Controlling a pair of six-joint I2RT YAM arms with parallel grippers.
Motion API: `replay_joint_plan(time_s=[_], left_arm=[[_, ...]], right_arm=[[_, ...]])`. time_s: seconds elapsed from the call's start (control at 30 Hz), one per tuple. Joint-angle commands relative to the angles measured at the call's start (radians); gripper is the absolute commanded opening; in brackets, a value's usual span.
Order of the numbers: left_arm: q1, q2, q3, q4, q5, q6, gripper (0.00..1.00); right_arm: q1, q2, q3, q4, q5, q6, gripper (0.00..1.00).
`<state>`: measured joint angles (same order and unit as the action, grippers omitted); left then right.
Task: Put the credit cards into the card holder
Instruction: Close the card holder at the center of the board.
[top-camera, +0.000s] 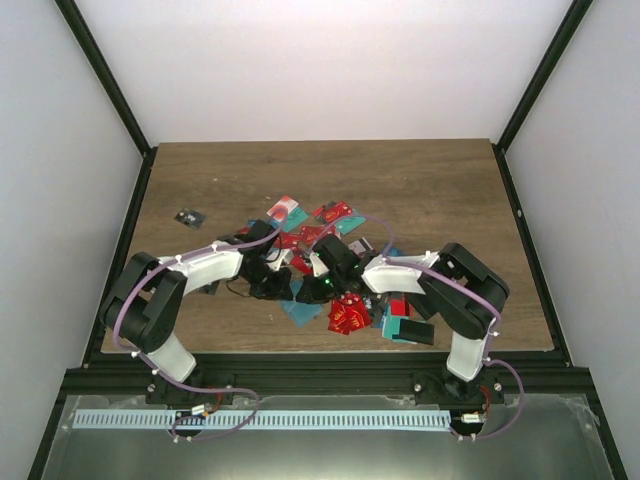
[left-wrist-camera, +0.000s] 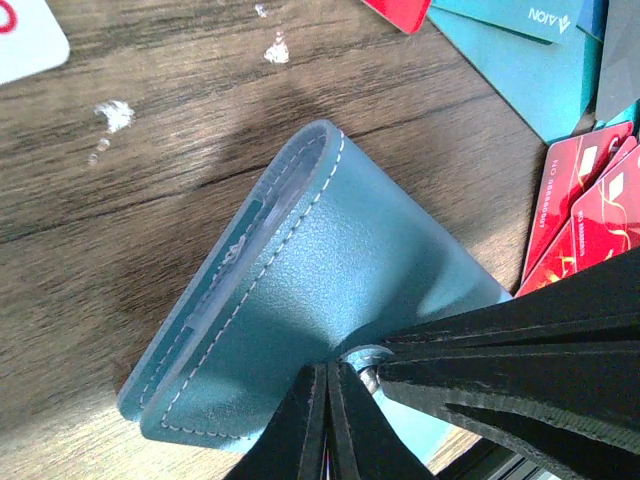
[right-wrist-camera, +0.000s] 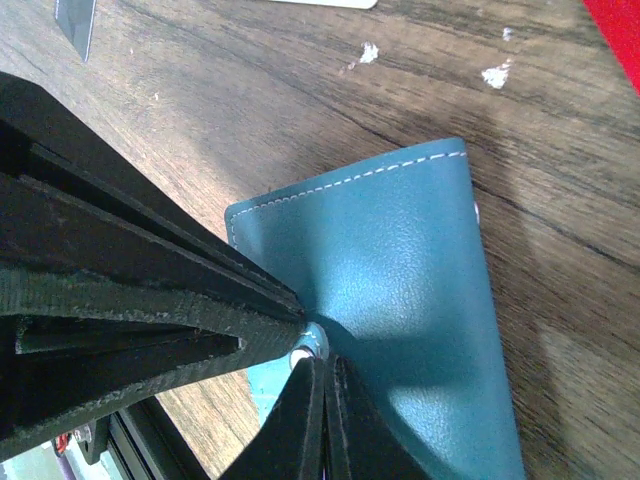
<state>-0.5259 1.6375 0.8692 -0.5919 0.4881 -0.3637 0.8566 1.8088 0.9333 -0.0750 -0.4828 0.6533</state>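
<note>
One card holder (left-wrist-camera: 330, 260): teal-blue w/ white stitching, at mid-table, held btwn both grippers. In L wrist view its folded edge pointed to 11 o'clock, w/ an inner pocket showing along that side. We couldn't tell whether it touched the table (left-wrist-camera: 130, 230).
L gripper (left-wrist-camera: 345, 368): jaws pinched tight on the holder's cover at its 5 o'clock end; we saw no gap btwn the fingers.
R gripper (right-wrist-camera: 312, 345): likewise clamped on a teal flap, fingers pressed together on the leather at its 7 o'clock side.
Credit cards (top-camera: 348, 315): loose heap around the grippers in top view. A red bunch lay at 5 o'clock of them, more at 12 o'clock.
L wrist detail: red cards (left-wrist-camera: 585, 210) sat at 3 o'clock of the holder, teal cards (left-wrist-camera: 530, 70) at 1 o'clock, a white card (left-wrist-camera: 25, 40) at 10 o'clock.
Other: we noted a small dark item (top-camera: 188, 217) at 10 o'clock, well apart from the heap.
</note>
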Motion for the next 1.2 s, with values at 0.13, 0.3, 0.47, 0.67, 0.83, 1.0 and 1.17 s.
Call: replay_joint_plan(time_s=[0.13, 0.3, 0.47, 0.67, 0.83, 1.0, 1.17], left_arm=[[-0.005, 0.026, -0.051, 0.004, -0.174, -0.029, 0.04], [-0.005, 0.033, -0.06, 0.012, -0.176, -0.032, 0.04], [-0.005, 0.029, -0.065, 0.018, -0.17, -0.032, 0.04], [-0.005, 0.029, -0.067, 0.02, -0.164, -0.032, 0.04], [-0.005, 0.022, -0.071, 0.019, -0.165, -0.03, 0.04], [-0.005, 0.021, -0.071, 0.019, -0.16, -0.029, 0.04], [-0.004, 0.016, -0.07, 0.015, -0.159, -0.028, 0.04]], right_arm=[[0.015, -0.037, 0.044, -0.165, 0.017, -0.017, 0.01], [0.022, -0.046, 0.133, -0.202, -0.006, -0.021, 0.01], [0.026, -0.019, 0.154, -0.239, 0.004, -0.016, 0.01], [0.025, 0.016, 0.142, -0.258, 0.044, -0.006, 0.01], [0.025, 0.028, 0.128, -0.262, 0.071, -0.007, 0.01], [0.024, 0.04, 0.125, -0.243, 0.068, -0.01, 0.01], [0.025, 0.047, 0.114, -0.245, 0.077, -0.014, 0.01]])
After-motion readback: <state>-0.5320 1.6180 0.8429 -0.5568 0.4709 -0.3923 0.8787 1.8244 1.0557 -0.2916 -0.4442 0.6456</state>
